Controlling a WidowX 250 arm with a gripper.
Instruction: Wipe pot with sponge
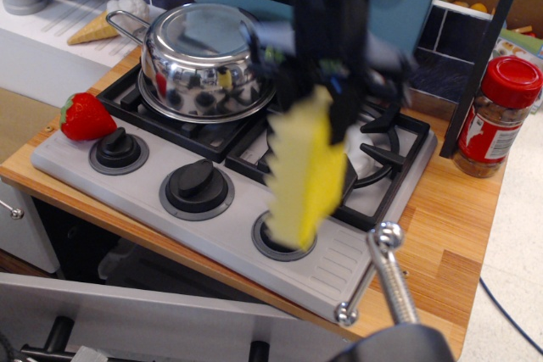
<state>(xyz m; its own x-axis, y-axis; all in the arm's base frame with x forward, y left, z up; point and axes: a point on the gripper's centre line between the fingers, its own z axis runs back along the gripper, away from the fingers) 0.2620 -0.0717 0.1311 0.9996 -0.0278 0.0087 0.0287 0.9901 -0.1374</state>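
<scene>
End effector (pixel 327 95), black and motion-blurred at upper centre of the frame, clamped on the top end of the sponge (pixel 303 171); fingers hard to separate in the blur, but the sponge hangs off them clear of the stove, so the grip looks firm. Sponge dangles tilted, zigzag edge facing left, lower end over the right-most knob (pixel 276 239) at lower centre. Held high by one end, probably so the free yellow face can be swung against the pot.

Pot (pixel 204 61) sits up and left of the end effector, upside down or lidded I cannot tell, on the rear-left burner grate of the stove (pixel 127 171), wire handle pointing to the upper left. Near the sponge but apart, no contact yet. Wiping not started by the look of it.

Further out: strawberry (pixel 85 116) at left edge of the stove, spice jar (pixel 501 116) at right on the wooden tabletop (pixel 450 226), ice-cream cone (pixel 93 30) upper left.
</scene>
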